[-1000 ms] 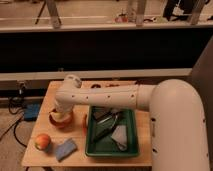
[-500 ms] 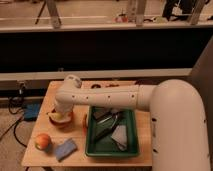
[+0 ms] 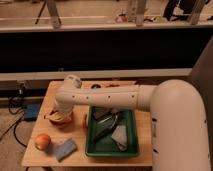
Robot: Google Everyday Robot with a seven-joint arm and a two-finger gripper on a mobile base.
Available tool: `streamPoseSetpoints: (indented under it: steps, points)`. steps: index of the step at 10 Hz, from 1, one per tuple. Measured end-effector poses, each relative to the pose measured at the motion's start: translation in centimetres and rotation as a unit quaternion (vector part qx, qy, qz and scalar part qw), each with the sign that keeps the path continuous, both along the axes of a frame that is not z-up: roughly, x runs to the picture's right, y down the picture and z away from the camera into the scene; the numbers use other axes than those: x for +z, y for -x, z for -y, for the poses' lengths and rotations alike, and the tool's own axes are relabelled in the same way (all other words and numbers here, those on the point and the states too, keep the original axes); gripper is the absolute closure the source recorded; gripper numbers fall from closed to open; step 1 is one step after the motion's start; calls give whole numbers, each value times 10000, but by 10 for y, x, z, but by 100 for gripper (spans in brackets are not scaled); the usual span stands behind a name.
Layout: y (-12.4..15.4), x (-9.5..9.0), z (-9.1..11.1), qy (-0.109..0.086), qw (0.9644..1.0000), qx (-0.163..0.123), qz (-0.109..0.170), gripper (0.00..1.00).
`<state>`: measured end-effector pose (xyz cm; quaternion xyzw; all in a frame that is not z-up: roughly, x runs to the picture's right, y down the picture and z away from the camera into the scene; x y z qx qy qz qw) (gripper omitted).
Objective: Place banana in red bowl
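Meanwhile, the robot's white arm (image 3: 110, 97) reaches left beyond the green bin (image 3: 112, 153), and its pincer (image 3: 59, 111) hangs over the red bowl (image 3: 65, 122) just left of the bin; its grip cannot be told. The yellow banana (image 3: 56, 116) shows inside the bowl. An orange fruit (image 3: 42, 141) and a blue sponge (image 3: 65, 149) lie on the tabletop (image 3: 50, 97) near the bin's front-left corner.

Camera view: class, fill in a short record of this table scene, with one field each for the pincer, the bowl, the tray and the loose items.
pincer: lowered at the bowl, on the table's left side
bowl: left on the wooden table, under the arm's end
banana: inside the bowl
green tray: mid-table, holding grey items
round fruit: front left, orange-red
blue sponge: just right of the fruit
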<state>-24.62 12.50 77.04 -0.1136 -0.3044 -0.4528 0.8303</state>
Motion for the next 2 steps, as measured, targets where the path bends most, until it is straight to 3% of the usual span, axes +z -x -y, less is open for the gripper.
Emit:
streamPoseSetpoints:
  steps: [2]
  points:
    - [1,-2,-1,4,10000,-3,18,35]
